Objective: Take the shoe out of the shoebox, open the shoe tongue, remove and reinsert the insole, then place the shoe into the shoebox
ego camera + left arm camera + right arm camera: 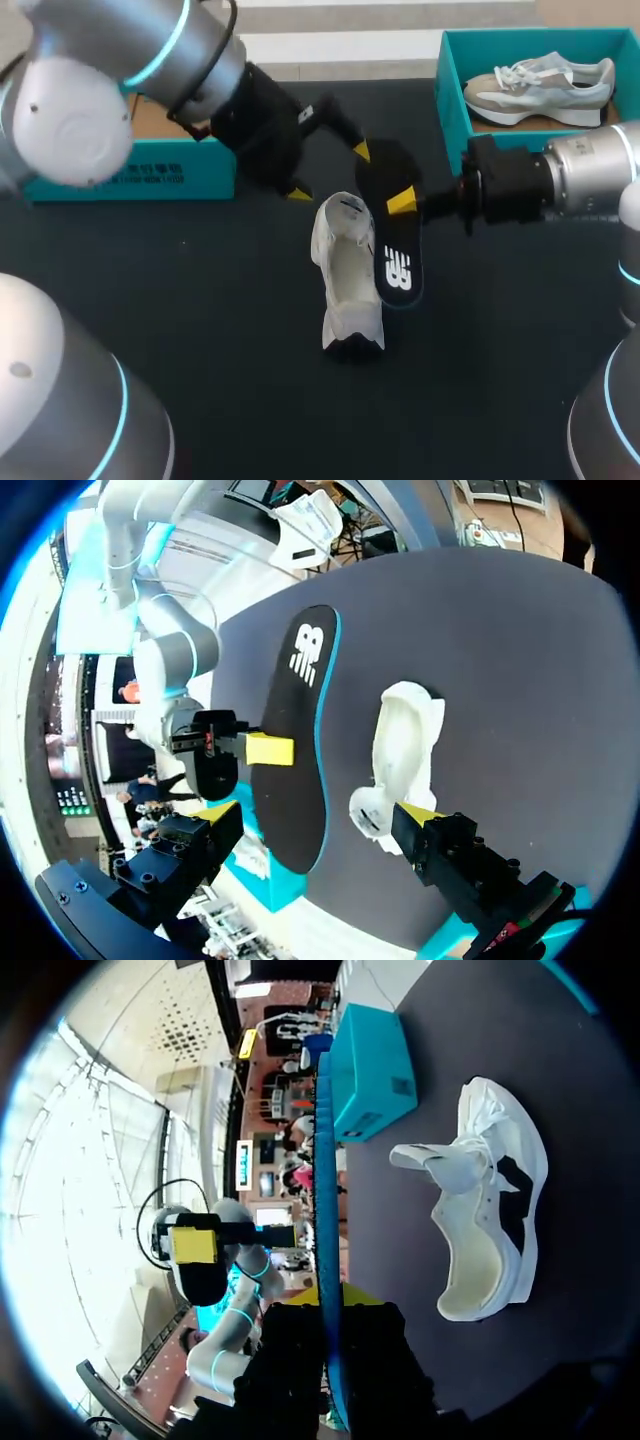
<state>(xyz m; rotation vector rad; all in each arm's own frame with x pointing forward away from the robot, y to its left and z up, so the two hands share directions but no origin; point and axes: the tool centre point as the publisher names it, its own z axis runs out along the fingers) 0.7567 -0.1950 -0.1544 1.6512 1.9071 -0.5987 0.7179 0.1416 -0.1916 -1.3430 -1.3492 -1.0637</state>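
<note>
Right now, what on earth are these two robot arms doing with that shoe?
The right claw is pinching a black insole, holding it out of and right beside the white shoe that sits on the dark table. The left claw hovers open near the insole's far end, gripping nothing. A second shoe lies in the teal shoebox at the back.

Edge-on insole (326, 1190) sat clamped in right gripper (332, 1305); white shoe (495, 1210) lay beside it on desk (590, 1100), upright on its sole; teal shoebox (372, 1070) beyond.
</note>
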